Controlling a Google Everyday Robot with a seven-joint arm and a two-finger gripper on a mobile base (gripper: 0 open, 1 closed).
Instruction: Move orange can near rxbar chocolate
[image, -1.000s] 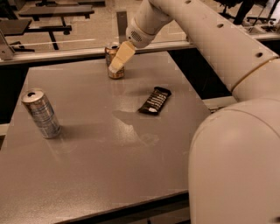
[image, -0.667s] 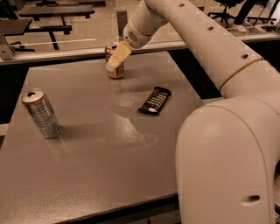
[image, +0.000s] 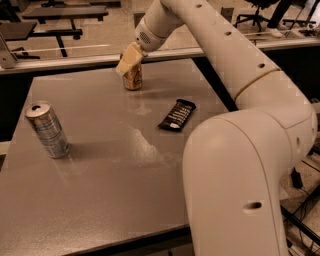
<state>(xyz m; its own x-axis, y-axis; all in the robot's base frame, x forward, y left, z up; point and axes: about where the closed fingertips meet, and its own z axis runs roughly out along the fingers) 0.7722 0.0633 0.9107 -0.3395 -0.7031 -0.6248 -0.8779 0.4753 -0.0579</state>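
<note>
At the left of the counter (image: 100, 200) a silver striped can (image: 47, 130) stands apart. Near the far edge the tool (image: 129, 59) covers the upright orange can (image: 133, 77), probably to carry it; whether it grips, I cannot tell. The rxbar chocolate (image: 177, 114) lies flat to the right.

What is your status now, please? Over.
Tool at top of orange can, far side of table. Orange can upright, apart from rxbar chocolate. Nothing lies between them; striped can stands well aside.
</note>
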